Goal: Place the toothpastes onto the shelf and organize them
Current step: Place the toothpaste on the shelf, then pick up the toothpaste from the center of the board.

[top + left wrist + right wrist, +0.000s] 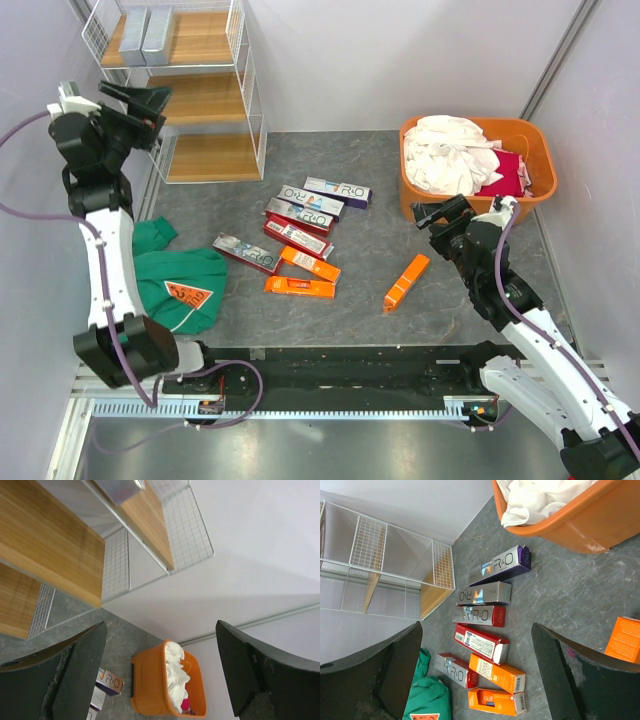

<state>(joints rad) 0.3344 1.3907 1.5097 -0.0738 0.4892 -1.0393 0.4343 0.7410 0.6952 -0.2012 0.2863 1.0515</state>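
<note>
The shelf [205, 100] stands at the far left, a white wire rack with wooden boards; two silver-grey toothpastes [145, 35] lie on its top board. My left gripper [140, 100] hovers open and holds nothing beside the middle board [50, 540]. Several toothpastes [298, 237] lie in a loose row mid-floor: purple [502, 565], silver [484, 593], red-and-silver [479, 615] and orange [497, 672]. One orange carton [407, 281] lies apart to the right. Near it, my right gripper [440, 215] is open with nothing between its fingers, in front of the tub.
An orange tub [475, 165] of white and pink laundry sits at the far right. A green cloth [180, 275] lies on the floor at the left, beside the left arm. Walls close in behind the shelf and tub.
</note>
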